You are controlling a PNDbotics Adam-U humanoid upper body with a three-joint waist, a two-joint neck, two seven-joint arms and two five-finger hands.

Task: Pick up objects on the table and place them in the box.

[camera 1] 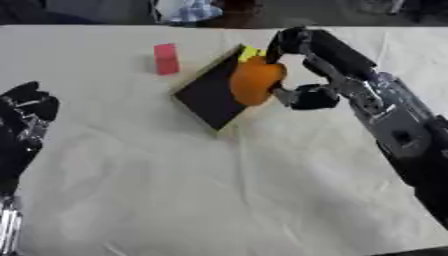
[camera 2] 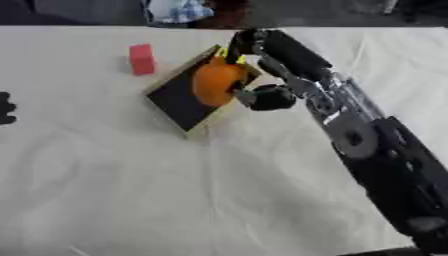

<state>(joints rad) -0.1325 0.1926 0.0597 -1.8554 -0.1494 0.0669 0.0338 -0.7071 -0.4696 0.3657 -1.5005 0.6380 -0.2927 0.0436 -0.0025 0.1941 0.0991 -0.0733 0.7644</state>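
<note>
An orange rounded object (camera 1: 255,82) is held over the box (camera 1: 206,97), a shallow tan tray with a dark inside, lying askew at the table's middle back. My right hand (camera 1: 302,65) is shut on the orange object, fingers curled over its top and thumb below. A yellow piece (camera 1: 248,52) shows at the box's far corner, just behind the orange object. A red block (camera 1: 165,59) stands upright on the cloth to the left of the box. My left hand (camera 1: 24,117) rests at the left edge, fingers relaxed and holding nothing.
A white wrinkled cloth (camera 1: 219,190) covers the table; its near half holds nothing else. My right forearm (camera 2: 367,145) crosses the right side diagonally. Dark floor and a blue-white patterned thing (camera 1: 192,10) lie beyond the far edge.
</note>
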